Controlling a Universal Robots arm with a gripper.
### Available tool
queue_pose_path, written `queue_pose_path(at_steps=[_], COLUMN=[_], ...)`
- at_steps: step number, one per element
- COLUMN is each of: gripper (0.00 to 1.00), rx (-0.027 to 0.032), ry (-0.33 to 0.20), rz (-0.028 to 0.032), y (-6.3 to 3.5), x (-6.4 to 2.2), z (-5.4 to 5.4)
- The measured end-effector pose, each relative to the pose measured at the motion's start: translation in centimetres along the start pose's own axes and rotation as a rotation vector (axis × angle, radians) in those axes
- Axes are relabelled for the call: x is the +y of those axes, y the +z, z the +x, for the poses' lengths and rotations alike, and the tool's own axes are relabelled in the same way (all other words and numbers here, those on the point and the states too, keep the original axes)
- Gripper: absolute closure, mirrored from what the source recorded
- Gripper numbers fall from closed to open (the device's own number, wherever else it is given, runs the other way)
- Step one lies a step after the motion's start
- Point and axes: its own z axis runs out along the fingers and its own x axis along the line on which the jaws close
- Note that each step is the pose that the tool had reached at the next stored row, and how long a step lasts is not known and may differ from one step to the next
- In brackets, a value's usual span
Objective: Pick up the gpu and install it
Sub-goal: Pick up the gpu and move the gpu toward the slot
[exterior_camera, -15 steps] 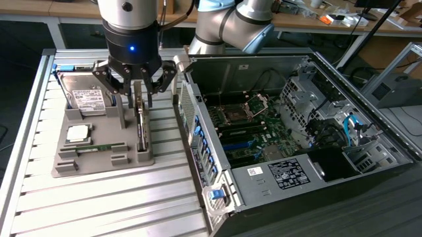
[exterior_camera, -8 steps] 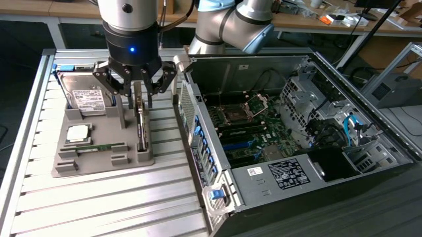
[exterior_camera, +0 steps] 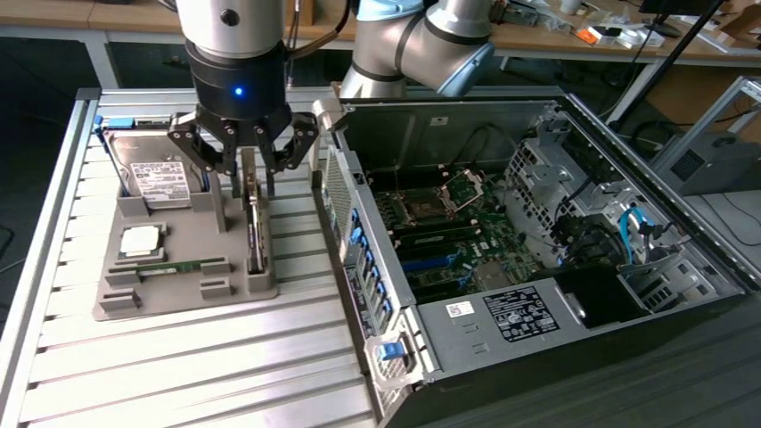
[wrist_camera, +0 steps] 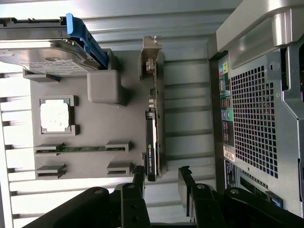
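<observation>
Pincer [exterior_camera: 253, 183] part open above thin flat gpu [exterior_camera: 255, 234], edge-up in grey slotted tray [exterior_camera: 167, 299].

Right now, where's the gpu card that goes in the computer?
The thin flat gpu card stands on edge in the grey plastic holder tray, along its side nearest the open computer case, on the exterior view's left.

One gpu [exterior_camera: 255, 236], one hard drive [exterior_camera: 160, 174], one processor [exterior_camera: 141, 239], one memory stick [exterior_camera: 178, 265], one tray [exterior_camera: 178, 300], one computer case [exterior_camera: 470, 334]

Pale slatted metal table [exterior_camera: 178, 357] — cluttered wooden bench [exterior_camera: 48, 13] behind, dark floor [exterior_camera: 18, 178].
</observation>
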Motion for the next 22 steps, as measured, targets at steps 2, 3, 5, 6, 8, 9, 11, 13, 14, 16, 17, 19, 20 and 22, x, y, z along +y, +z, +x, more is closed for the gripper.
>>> queue_pose_path(at_steps=[2,3,5,6,8,9,11,13,14,16,17,19,20,22], gripper=[0.58,0.58,0.58,0.58,0.58,0.58,0.58,0.58,0.58,0.58,0.58,0.58,0.58,0.58], rx=[0.0001,0.0000,0.0000,0.0000,0.0000,0.0000,0.0000,0.0001,0.0000,0.0000,0.0000,0.0000,0.0000,0.0000], ry=[0.000,0.000,0.000,0.000,0.000,0.000,0.000,0.000,0.000,0.000,0.000,0.000,0.000,0.000], rz=[0.0000,0.0000,0.0000,0.0000,0.0000,0.0000,0.0000,0.0001,0.0000,0.0000,0.0000,0.0000,0.0000,0.0000], y=[0.04,0.06,0.10,0.12,0.16,0.18,0.23,0.26,0.28,0.35,0.39,0.42,0.44,0.49], x=[0.00,0.00,0.00,0.00,0.00,-0.01,-0.01,-0.01,-0.01,-0.01,-0.01,-0.01,-0.01,-0.01], z=[0.00,0.00,0.00,0.00,0.00,0.00,0.00,0.01,0.01,0.01,0.01,0.01,0.01,0.01])
